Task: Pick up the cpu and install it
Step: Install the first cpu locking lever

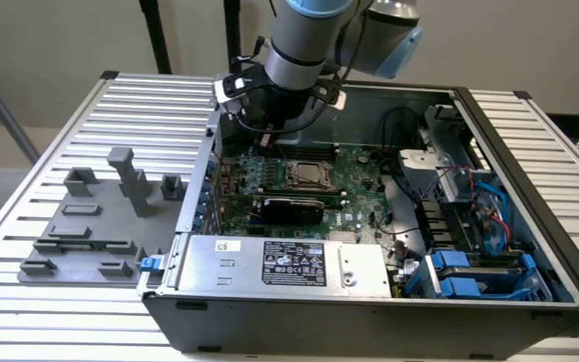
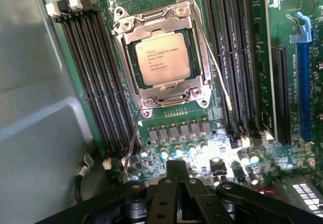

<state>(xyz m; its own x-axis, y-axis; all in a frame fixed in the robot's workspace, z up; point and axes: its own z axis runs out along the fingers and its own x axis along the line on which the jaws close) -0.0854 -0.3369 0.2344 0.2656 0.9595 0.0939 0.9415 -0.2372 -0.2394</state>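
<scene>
Clear above the cpu [image 2: 162,57]; wire levers [image 2: 213,67] seemingly flank it.

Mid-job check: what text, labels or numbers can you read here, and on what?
cpu: printed lines on its metal top, too blurred to read.
black label on the power-supply box: print too small to read.
Nothing can be quoted.

cpu [image 2: 162,58] seated in socket frame [image 2: 151,24] on motherboard [image 2: 171,115], memory slots [image 2: 98,82] flanking it, inside computer case [image 1: 370,320]
</scene>
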